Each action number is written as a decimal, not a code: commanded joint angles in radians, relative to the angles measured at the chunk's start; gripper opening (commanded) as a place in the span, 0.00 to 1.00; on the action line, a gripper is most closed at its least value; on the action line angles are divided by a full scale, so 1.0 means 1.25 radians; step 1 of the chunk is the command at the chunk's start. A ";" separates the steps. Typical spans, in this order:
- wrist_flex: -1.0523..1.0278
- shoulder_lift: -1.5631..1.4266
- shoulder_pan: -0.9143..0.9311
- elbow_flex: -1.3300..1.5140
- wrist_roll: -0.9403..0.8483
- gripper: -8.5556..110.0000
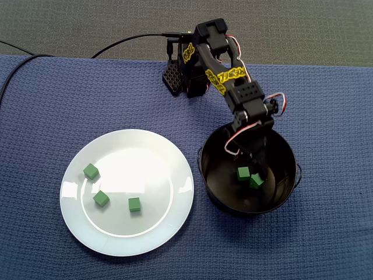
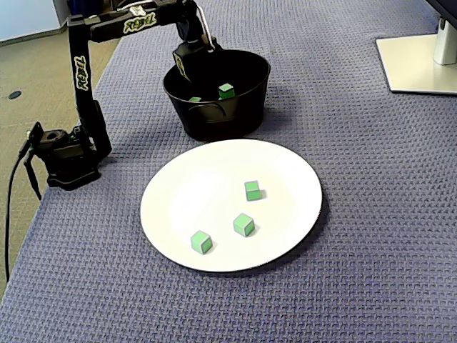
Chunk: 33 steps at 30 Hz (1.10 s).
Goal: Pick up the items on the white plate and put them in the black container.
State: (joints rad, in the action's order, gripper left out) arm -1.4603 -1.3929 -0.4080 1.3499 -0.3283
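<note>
Green cubes are split between two places. A flat cube point(image 1: 243, 172) and a tilted cube point(image 1: 256, 181) lie in the black container point(image 1: 277, 192), directly below and just beside the claw point(image 1: 250, 163), which hangs inside the container's rim. Three more sit on the white plate point(image 1: 145, 163), well apart from the claw and off to its left in the fixed view that looks down on the blue-clothed tabletop point(image 1: 326, 87). Black fingers against the black interior hide the claw's opening, so I cannot tell whether it is wide or narrow; neither fixed view shows a cube clearly between the fingers. Of the plate's three, the nearest cube point(image 1: 134, 204) lies closest to the claw, with the middle cube point(image 1: 101, 198) and the far cube point(image 1: 90, 171) farther left beyond it. The coming move, as I judge it, is a lift clear of the rim and then a swing leftward to the plate. The cubes have no long axis, so squaring the fingers to two flat faces matters more than approach direction.
</note>
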 commanded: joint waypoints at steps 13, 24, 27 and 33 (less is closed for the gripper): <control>0.283 -0.261 0.541 -0.010 -1.044 0.41; 0.444 -0.028 0.614 0.053 -1.075 0.42; 0.480 0.011 0.622 0.086 -1.079 0.44; 0.576 0.061 0.638 0.146 -1.087 0.45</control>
State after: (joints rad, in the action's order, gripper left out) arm -0.8038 -1.3238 0.3743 1.5263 -1.6736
